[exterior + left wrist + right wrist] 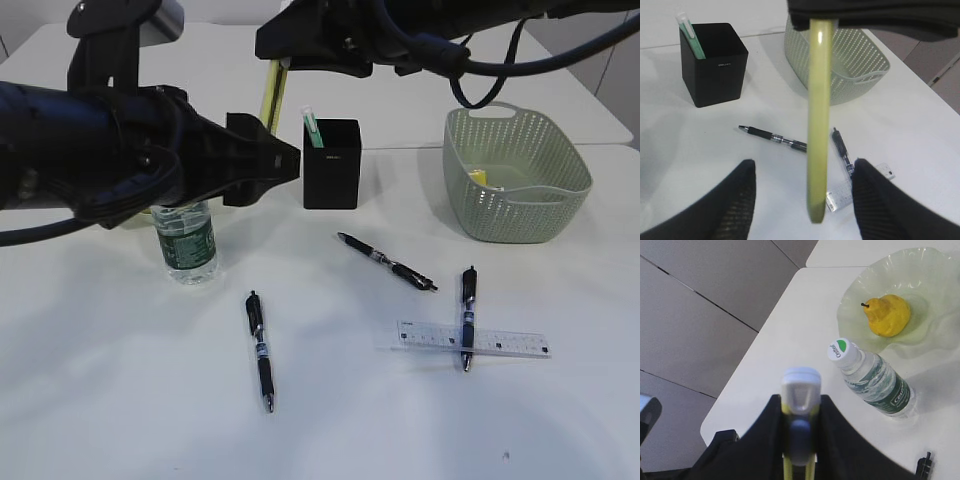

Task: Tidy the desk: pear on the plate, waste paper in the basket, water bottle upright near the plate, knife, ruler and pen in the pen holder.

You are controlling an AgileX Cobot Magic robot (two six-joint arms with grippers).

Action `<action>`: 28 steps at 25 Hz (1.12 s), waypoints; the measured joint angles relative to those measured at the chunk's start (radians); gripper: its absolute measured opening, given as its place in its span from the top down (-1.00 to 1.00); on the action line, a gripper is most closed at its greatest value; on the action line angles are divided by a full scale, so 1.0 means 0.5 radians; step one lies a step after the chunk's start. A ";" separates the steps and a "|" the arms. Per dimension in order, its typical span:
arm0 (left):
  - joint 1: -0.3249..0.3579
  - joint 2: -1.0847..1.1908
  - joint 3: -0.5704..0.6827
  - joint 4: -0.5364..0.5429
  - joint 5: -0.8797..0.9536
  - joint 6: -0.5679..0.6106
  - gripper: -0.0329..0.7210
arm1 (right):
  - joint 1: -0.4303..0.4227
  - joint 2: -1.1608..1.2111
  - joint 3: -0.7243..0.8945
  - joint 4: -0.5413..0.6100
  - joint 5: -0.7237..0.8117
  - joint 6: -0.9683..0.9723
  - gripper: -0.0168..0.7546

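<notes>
- One knife is the item in hand: a slim yellow-green utility knife hanging upright in the air over the far part of the desk, just left of the black pen holder
- The right gripper is clamped on its upper end, where the pale cap shows between the jaws
- The left gripper stands wide apart, its fingers on either side of the knife's lower end, touching nothing
- I judge the knife light and rigid, with a smooth plastic casing that could slip or swing from an end-on pinch; a hold on the flat sides near the top suits lowering it into the holder
- The holder's mouth is narrow and has a green-and-white item in one corner, so the knife's tip needs the free side
- Three pens and the clear ruler lie towards the desk's near edge: all thin, light and flat, best pinched across the middle
</notes>
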 joint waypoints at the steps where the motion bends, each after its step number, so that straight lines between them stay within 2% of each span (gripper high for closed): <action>1: 0.000 0.000 0.000 0.000 0.000 0.000 -0.24 | 0.000 0.000 0.000 0.000 0.000 0.000 0.61; 4: 0.024 -0.034 0.000 0.011 0.020 0.000 -0.24 | 0.000 0.000 0.000 0.000 -0.022 0.000 0.61; 17: 0.283 -0.172 0.000 0.069 0.194 0.001 -0.24 | 0.000 0.000 0.000 0.029 -0.078 0.000 0.61; 25: 0.309 -0.184 0.000 0.085 0.249 0.001 -0.24 | 0.000 0.000 0.000 0.040 -0.090 0.000 0.62; 28: 0.368 -0.184 0.000 0.093 0.293 0.001 -0.24 | 0.000 0.000 0.000 0.040 -0.090 0.000 0.62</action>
